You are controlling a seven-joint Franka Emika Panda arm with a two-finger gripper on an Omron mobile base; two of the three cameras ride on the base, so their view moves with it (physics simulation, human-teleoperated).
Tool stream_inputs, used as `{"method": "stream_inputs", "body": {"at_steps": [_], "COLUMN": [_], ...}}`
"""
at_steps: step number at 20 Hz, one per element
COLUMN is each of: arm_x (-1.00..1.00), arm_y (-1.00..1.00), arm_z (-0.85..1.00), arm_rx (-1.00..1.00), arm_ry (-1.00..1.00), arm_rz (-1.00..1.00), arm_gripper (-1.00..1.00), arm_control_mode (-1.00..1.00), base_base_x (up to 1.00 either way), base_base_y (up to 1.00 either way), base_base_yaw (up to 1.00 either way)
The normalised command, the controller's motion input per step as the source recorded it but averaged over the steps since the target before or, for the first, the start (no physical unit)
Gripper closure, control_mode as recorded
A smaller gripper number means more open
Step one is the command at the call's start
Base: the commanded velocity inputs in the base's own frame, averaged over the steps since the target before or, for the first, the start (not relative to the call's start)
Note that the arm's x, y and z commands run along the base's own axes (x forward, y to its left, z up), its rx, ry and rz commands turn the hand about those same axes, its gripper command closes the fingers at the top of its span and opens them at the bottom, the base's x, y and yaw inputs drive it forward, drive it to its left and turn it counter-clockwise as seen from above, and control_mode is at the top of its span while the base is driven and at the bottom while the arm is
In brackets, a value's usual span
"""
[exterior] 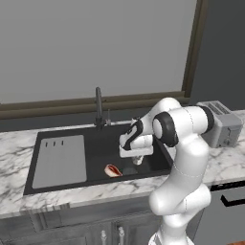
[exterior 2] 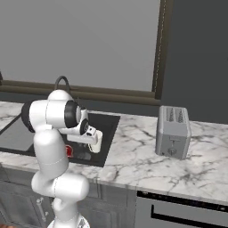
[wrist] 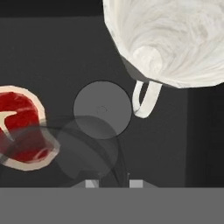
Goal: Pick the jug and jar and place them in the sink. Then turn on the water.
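Translucent jar (wrist: 89, 146) gripped between the nearly closed gripper (wrist: 113, 183), low inside the sink (exterior: 98, 139); jug (wrist: 170, 41) already there beside a steak (wrist: 19, 127). Release and water remain.

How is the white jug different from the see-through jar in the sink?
The jug is solid cream-white; the jar is dark, glassy and see-through. The jug has a loop handle; the jar has none. The jug's mouth is wide open; the jar is topped by a round lid. Both are over the black sink.
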Motion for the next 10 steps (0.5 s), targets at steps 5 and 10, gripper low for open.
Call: {"method": "stream_inputs", "body": {"at_steps": [5, 10], "arm_x": [0.0, 0.0], "arm_y": [0.0, 0.0], "arm_z": [-0.03, -0.17], "arm_rx": [0.0, 0.0], "arm_ry": [0.0, 0.0], "arm_rz": [0.0, 0.0], "arm_gripper": [1.0, 1.0], "arm_control_mode": [-1.0, -1.0], "base_base_x": [0.0, 0.0], "base_base_y": [0.0, 0.0], "base_base_yaw": [0.0, 0.0]}}
